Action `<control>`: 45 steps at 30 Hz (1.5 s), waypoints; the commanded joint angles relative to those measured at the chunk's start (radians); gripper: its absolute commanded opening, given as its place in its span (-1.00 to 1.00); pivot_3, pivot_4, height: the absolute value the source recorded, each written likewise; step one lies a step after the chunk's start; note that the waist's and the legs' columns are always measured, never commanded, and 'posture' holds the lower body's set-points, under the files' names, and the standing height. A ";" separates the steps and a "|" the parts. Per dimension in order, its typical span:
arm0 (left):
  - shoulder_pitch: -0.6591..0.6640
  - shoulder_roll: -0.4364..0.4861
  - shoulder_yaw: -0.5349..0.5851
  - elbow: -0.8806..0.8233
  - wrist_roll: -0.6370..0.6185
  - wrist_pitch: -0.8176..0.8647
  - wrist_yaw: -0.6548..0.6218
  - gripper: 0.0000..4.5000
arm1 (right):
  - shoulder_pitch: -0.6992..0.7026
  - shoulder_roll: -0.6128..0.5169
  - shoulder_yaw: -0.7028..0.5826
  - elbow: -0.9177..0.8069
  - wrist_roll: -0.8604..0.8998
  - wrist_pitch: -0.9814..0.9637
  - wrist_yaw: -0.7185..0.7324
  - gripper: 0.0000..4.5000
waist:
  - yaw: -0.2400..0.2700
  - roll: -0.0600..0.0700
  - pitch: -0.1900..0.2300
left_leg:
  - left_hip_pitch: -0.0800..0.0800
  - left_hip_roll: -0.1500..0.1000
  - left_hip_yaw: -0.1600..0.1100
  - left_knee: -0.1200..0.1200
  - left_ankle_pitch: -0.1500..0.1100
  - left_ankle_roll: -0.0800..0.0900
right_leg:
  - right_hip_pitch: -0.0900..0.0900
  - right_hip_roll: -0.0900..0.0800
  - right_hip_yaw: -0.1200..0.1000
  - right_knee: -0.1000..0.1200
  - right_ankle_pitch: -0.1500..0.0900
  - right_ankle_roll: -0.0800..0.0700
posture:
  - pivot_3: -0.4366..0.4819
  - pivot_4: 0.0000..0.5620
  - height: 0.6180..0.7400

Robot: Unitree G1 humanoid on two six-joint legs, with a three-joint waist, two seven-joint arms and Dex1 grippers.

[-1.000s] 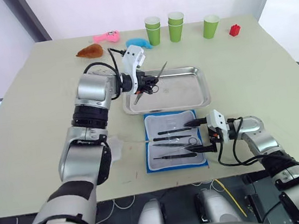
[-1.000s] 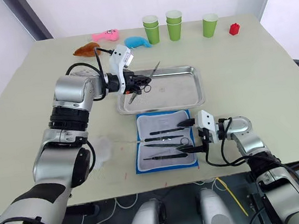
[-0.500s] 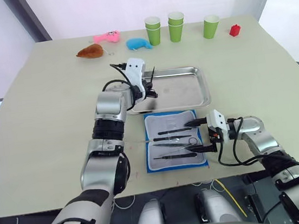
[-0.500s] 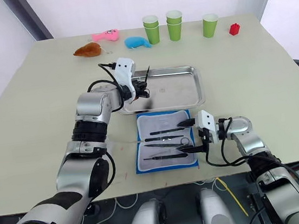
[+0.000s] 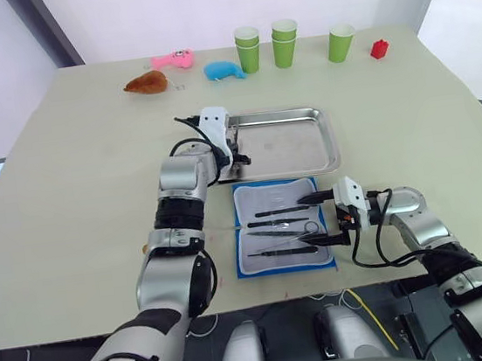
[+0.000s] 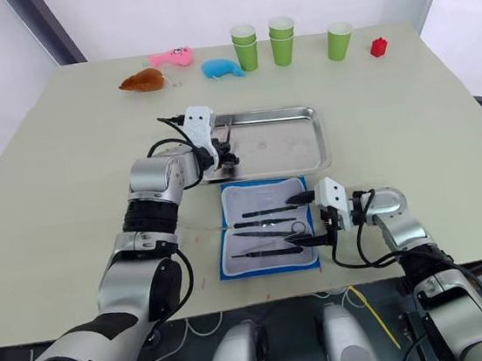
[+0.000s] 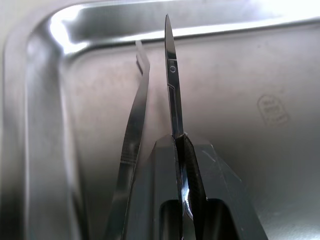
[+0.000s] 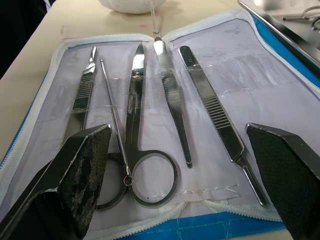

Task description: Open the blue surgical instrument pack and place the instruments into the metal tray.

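Note:
The blue surgical instrument pack lies open on the table in front of the metal tray, its pale lining up. Several silver instruments lie in it: ring-handled scissors, tweezers and thin probes. My right gripper is open at the pack's right edge, one finger on each side of the instruments' handle ends, holding nothing. My left gripper sits low over the tray's left end, shut on a pair of scissors whose closed blades point toward the tray's far rim, just above its floor.
Along the table's far side stand green paper cups, a red block, a blue whale toy, a pink toy and a brown toy. The table's front edge runs just below the pack.
My left arm has swung in and brought the scissors down from above the tray to just over its left end. The right gripper has stayed put.

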 commanded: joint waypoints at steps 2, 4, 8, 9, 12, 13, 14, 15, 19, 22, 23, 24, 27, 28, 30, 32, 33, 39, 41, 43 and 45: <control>-0.026 -0.008 0.015 0.009 -0.013 -0.004 0.004 -0.99 | 0.045 -0.002 0.057 0.093 -0.077 0.036 -0.023 1.00 | 0.000 0.000 0.000 | 0.000 0.000 0.000 0.000 0.000 0.000 | 0.000 0.000 0.000 0.000 0.000 0.000 | -0.05 -0.47 1.00; -0.028 -0.009 0.014 0.016 -0.010 -0.009 0.005 -0.99 | 0.045 -0.001 0.057 0.092 -0.077 0.037 -0.024 1.00 | 0.000 0.000 0.000 | 0.000 0.000 0.000 0.000 0.000 0.000 | 0.000 0.000 0.000 0.000 0.000 0.000 | -0.05 -0.47 1.00; -0.030 -0.008 0.015 0.029 -0.006 -0.019 0.010 -0.99 | 0.046 -0.001 0.056 0.092 -0.077 0.037 -0.026 1.00 | 0.000 0.000 0.000 | 0.000 0.000 0.000 0.000 0.000 0.000 | 0.000 0.000 0.000 0.000 0.000 0.000 | -0.05 -0.47 1.00; -0.031 -0.008 0.016 0.029 -0.006 -0.019 0.012 -0.99 | 0.046 -0.001 0.056 0.092 -0.076 0.037 -0.026 1.00 | 0.000 0.000 0.000 | 0.000 0.000 0.000 0.000 0.000 0.000 | 0.000 0.000 0.000 0.000 0.000 0.000 | -0.05 -0.47 1.00; -0.034 -0.008 0.018 0.030 -0.007 -0.020 0.018 -0.51 | 0.044 -0.001 0.055 0.096 -0.077 0.036 -0.026 1.00 | 0.000 0.000 0.000 | 0.000 0.000 0.000 0.000 0.000 0.000 | 0.000 0.000 0.000 0.000 0.000 0.000 | -0.05 -0.47 1.00; -0.036 -0.007 0.017 0.031 -0.005 -0.022 0.021 -0.42 | 0.043 -0.001 0.054 0.097 -0.077 0.036 -0.026 1.00 | 0.000 0.000 0.000 | 0.000 0.000 0.000 0.000 0.000 0.000 | 0.000 0.000 0.000 0.000 0.000 0.000 | -0.05 -0.47 1.00; -0.037 -0.006 0.017 0.029 -0.004 -0.021 0.024 -0.10 | 0.042 -0.002 0.054 0.098 -0.077 0.035 -0.026 1.00 | 0.000 0.000 0.000 | 0.000 0.000 0.000 0.000 0.000 0.000 | 0.000 0.000 0.000 0.000 0.000 0.000 | -0.05 -0.47 1.00; -0.041 -0.006 0.017 0.022 -0.004 -0.016 0.028 -0.05 | 0.042 -0.002 0.054 0.098 -0.077 0.035 -0.026 1.00 | 0.000 0.000 0.000 | 0.000 0.000 0.000 0.000 0.000 0.000 | 0.000 0.000 0.000 0.000 0.000 0.000 | -0.05 -0.47 1.00; -0.054 -0.013 0.016 -0.017 -0.014 0.007 0.034 0.70 | 0.042 0.000 0.055 0.099 -0.078 0.035 -0.027 1.00 | 0.000 0.000 0.000 | 0.000 0.000 0.000 0.000 0.000 0.000 | 0.000 0.000 0.000 0.000 0.000 0.000 | -0.05 -0.47 1.00; -0.053 -0.016 0.007 -0.066 -0.024 0.029 0.020 0.70 | 0.041 0.001 0.055 0.099 -0.077 0.034 -0.027 1.00 | 0.000 0.000 0.000 | 0.000 0.000 0.000 -0.001 0.000 0.000 | 0.000 0.000 0.000 0.000 0.000 0.000 | -0.05 -0.47 1.00; -0.053 -0.013 0.001 -0.082 -0.024 0.034 0.013 0.70 | 0.039 0.002 0.055 0.101 -0.077 0.034 -0.027 1.00 | 0.000 0.000 0.000 | 0.000 0.000 0.000 -0.001 0.000 0.000 | 0.000 0.000 0.000 0.000 0.000 0.000 | -0.05 -0.47 1.00; -0.051 -0.008 -0.006 -0.102 -0.024 0.041 0.005 0.70 | 0.038 0.003 0.054 0.102 -0.077 0.034 -0.028 1.00 | 0.000 0.000 0.000 | 0.000 0.000 0.000 -0.001 0.000 0.000 | 0.000 0.000 0.000 0.000 0.000 0.000 | -0.05 -0.47 1.00; -0.049 0.004 -0.020 -0.155 -0.033 0.059 -0.018 0.70 | 0.037 0.004 0.051 0.101 -0.076 0.033 -0.032 1.00 | -0.001 0.000 0.000 | 0.000 0.000 0.000 -0.001 0.000 0.000 | 0.000 0.000 0.000 0.000 0.000 0.000 | -0.05 -0.47 1.00; -0.048 0.009 -0.022 -0.173 -0.037 0.064 -0.029 0.70 | 0.037 0.003 0.051 0.101 -0.075 0.033 -0.031 1.00 | -0.001 0.000 0.000 | 0.000 0.000 0.000 -0.001 0.000 0.000 | 0.000 0.000 0.000 0.000 0.000 0.000 | -0.05 -0.47 1.00; -0.046 0.022 -0.027 -0.205 -0.046 0.066 -0.058 0.70 | 0.039 0.000 0.050 0.098 -0.074 0.032 -0.027 1.00 | -0.001 0.000 0.000 | 0.000 0.000 0.000 -0.001 0.000 0.000 | 0.000 0.000 0.000 0.000 0.000 0.000 | -0.05 -0.47 1.00; -0.041 0.031 -0.028 -0.231 -0.054 0.051 -0.080 0.70 | 0.042 -0.002 0.050 0.095 -0.072 0.031 -0.024 1.00 | -0.001 0.000 0.000 | 0.000 0.000 0.000 -0.001 0.000 -0.001 | 0.000 0.000 0.000 0.000 0.000 0.000 | -0.05 -0.47 1.00; -0.039 0.042 -0.037 -0.243 -0.057 0.057 -0.100 0.70 | 0.043 -0.004 0.049 0.094 -0.071 0.029 -0.021 1.00 | -0.001 0.000 0.000 | 0.000 0.000 0.000 -0.001 0.000 -0.001 | 0.000 0.000 0.000 -0.001 0.000 0.000 | -0.05 -0.47 1.00; -0.002 0.119 -0.066 -0.292 -0.076 0.015 -0.226 0.70 | 0.043 -0.016 0.042 0.095 -0.056 0.001 0.017 1.00 | 0.000 0.001 0.000 | 0.000 0.000 0.000 -0.002 0.000 -0.001 | 0.000 -0.001 0.000 -0.001 0.000 0.000 | -0.05 -0.47 1.00; 0.005 0.132 -0.058 -0.290 -0.088 -0.015 -0.255 0.70 | 0.039 -0.020 0.040 0.098 -0.056 -0.004 0.024 1.00 | 0.001 0.001 0.000 | 0.000 0.000 0.000 -0.002 0.000 -0.001 | 0.000 -0.001 0.000 -0.001 0.000 0.000 | -0.05 -0.47 1.00; 0.018 0.154 -0.068 -0.301 -0.100 -0.052 -0.311 0.70 | 0.039 -0.027 0.039 0.096 -0.055 -0.008 0.034 1.00 | 0.006 0.001 0.000 | 0.000 -0.001 0.000 -0.002 0.000 -0.001 | 0.000 -0.002 -0.001 -0.002 0.000 0.000 | -0.05 -0.47 1.00; 0.038 0.186 -0.086 -0.321 -0.114 -0.107 -0.397 0.70 | 0.043 -0.039 0.042 0.089 -0.055 -0.012 0.051 1.00 | 0.008 0.001 0.001 | -0.001 -0.001 0.000 -0.002 0.000 -0.001 | 0.000 -0.002 -0.001 -0.002 0.000 0.000 | -0.05 -0.47 1.00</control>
